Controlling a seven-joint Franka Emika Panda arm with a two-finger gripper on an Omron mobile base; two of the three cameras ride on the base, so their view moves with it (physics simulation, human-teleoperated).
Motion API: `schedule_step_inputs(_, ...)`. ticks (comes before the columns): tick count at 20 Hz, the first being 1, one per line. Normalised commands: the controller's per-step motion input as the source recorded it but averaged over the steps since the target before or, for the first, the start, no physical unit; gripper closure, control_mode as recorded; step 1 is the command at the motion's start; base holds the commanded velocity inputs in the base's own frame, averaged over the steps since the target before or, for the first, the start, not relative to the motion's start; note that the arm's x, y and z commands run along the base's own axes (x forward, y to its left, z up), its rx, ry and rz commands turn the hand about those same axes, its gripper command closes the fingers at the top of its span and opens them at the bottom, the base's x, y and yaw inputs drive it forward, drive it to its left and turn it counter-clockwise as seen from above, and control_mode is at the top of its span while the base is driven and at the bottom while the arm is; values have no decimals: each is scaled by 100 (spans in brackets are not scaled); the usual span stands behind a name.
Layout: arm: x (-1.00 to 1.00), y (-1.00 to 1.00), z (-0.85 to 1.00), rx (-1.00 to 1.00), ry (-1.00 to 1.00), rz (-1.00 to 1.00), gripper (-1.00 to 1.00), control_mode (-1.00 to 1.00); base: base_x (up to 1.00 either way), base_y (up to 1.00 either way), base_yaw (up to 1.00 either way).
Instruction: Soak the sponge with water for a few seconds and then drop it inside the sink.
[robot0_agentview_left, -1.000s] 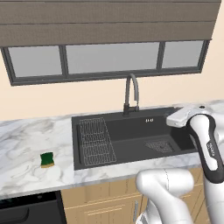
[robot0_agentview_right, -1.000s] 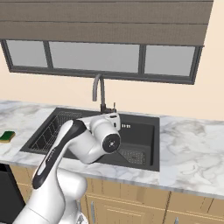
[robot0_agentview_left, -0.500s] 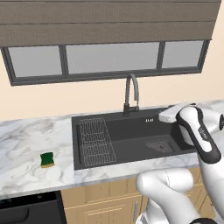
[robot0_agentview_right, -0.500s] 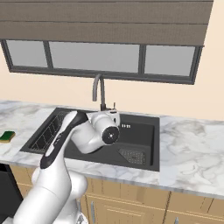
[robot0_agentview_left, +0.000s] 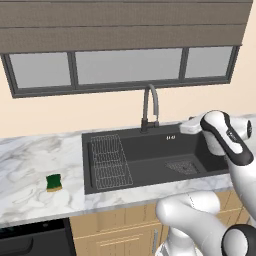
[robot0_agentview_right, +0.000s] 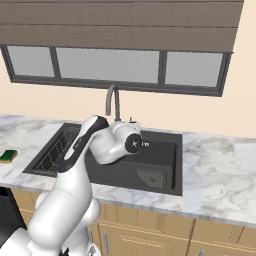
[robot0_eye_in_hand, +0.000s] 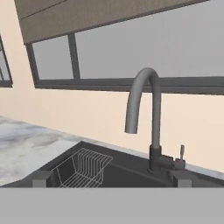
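No text, label, brand or number can be read anywhere. The sink (robot0_agentview_left: 150, 157) carries a few tiny pale marks on its back rim, just right of the faucet (robot0_agentview_left: 150, 107) base, but they are too small and blurred to make out as letters or digits.

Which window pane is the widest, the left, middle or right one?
The middle pane, right above the faucet. It spans clearly more of the frame than the left pane or the right pane.
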Motion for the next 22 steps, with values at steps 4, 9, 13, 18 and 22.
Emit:
schedule_step_inputs(4,0,0,0,0,0,2,-100,-100,0,0,0)
schedule_step_inputs(9,0,0,-3,0,0,0,-100,-100,0,0,0)
schedule_step_inputs(13,0,0,-16,0,0,1,-100,-100,0,0,0)
schedule_step_inputs(18,0,0,-6,0,0,2,-100,-100,0,0,0)
schedule_step_inputs(22,1,0,0,0,0,3,-100,-100,0,0,0)
